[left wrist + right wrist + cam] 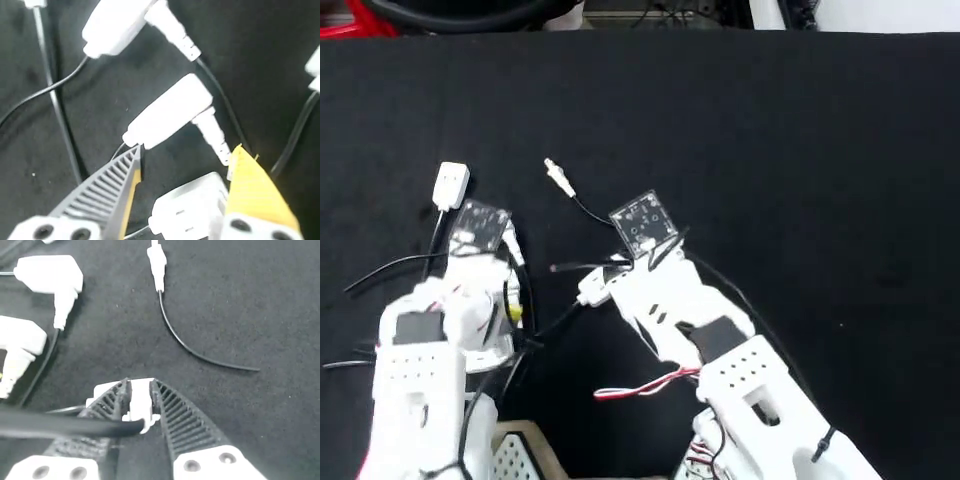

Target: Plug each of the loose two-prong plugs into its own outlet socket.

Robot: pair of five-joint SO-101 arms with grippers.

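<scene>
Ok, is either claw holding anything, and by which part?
Right claw is shut on a white plug, pinching its body from both sides. Left claw is open, holding nothing.

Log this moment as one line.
left gripper: open, straddling socket | right gripper: shut on white connector | small plug: loose on table, not plugged in

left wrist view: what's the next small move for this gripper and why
Probably close the left gripper on the white outlet socket: its fingers stand open on either side of the socket, whose two slots show between them. The right gripper is shut on a white piece, so a steadied socket would likely help the mating.
</scene>
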